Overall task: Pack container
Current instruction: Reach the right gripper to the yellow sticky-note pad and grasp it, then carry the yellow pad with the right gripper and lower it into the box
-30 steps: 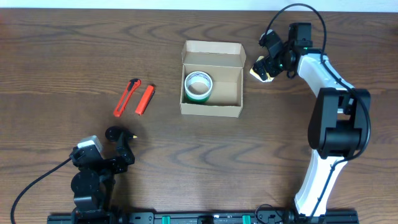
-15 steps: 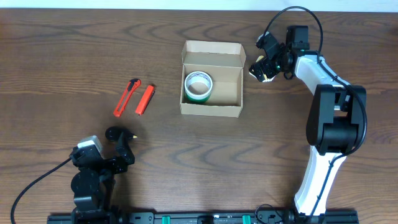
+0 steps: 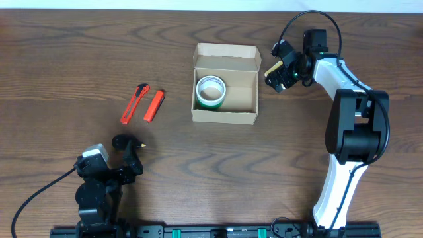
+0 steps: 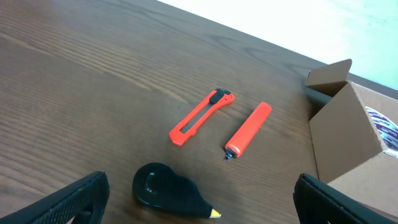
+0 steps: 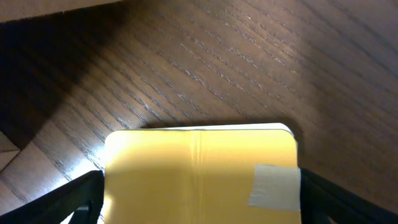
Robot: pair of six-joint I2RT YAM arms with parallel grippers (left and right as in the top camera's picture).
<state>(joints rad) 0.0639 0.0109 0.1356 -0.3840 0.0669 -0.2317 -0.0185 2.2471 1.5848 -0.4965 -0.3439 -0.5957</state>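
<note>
Here, brown container (image 3: 225, 116), yellow pad (image 5: 186, 180), white sticker (image 5: 273, 185)

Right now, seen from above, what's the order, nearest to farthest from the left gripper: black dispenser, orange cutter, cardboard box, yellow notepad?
From the left gripper:
1. The black dispenser, just ahead of it.
2. The orange cutter, farther up, on the left.
3. The cardboard box, mid-table.
4. The yellow notepad, far right, beyond the box.
</note>
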